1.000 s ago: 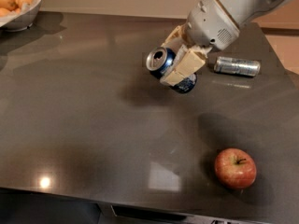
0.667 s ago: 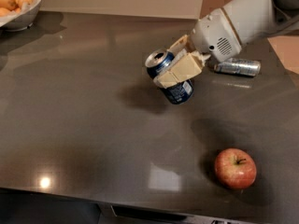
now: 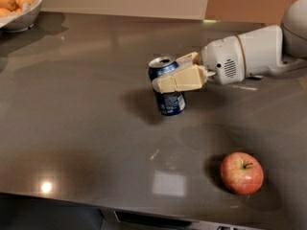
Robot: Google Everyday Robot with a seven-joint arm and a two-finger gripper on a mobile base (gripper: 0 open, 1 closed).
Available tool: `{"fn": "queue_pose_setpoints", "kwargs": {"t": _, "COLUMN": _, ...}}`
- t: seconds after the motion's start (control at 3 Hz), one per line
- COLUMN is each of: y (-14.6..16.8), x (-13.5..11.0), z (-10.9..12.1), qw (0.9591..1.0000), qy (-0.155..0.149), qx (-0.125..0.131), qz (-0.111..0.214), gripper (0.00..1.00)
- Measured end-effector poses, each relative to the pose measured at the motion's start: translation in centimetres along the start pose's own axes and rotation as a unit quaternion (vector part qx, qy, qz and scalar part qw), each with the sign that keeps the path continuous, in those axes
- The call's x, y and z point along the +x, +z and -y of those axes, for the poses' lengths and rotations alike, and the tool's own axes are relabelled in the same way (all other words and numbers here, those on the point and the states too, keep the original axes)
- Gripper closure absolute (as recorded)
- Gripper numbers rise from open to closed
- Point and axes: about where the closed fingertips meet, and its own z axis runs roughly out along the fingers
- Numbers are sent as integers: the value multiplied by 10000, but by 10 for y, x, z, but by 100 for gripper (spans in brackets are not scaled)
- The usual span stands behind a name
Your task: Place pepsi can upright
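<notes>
The pepsi can (image 3: 169, 99), dark blue with a silver top and pull-tab opening, is held nearly upright near the middle of the dark table (image 3: 81, 128), its base still a little way above the surface. My gripper (image 3: 173, 73) reaches in from the right on a white arm (image 3: 244, 56). Its cream fingers (image 3: 180, 79) are shut on the can's upper half, one in front and one behind. The slimmer silver can is hidden behind my arm.
A red apple (image 3: 242, 172) lies on the table at the front right. A white bowl of orange fruit (image 3: 19, 4) stands at the back left corner. The table's front edge runs along the bottom of the view.
My gripper has turned the can from tilted in the air to nearly upright and lowered it toward the table. My arm has swung down and now hides the silver can.
</notes>
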Motion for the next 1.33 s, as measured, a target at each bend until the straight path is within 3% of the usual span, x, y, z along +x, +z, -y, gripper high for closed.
{"fn": "queue_pose_setpoints", "kwargs": {"t": 0.33, "y": 3, "x": 4, "z": 2, "qw": 9977, "qy": -163, "qx": -244, "qz": 604, "gripper": 100}}
{"fn": "queue_pose_setpoints", "kwargs": {"t": 0.67, "y": 4, "x": 13, "z": 6, "qw": 9946, "qy": -292, "qx": -405, "qz": 909, "gripper": 100}}
{"fn": "queue_pose_setpoints", "kwargs": {"t": 1.33, "y": 13, "x": 34, "z": 15, "qw": 9903, "qy": -586, "qx": -590, "qz": 1111, "gripper": 100}}
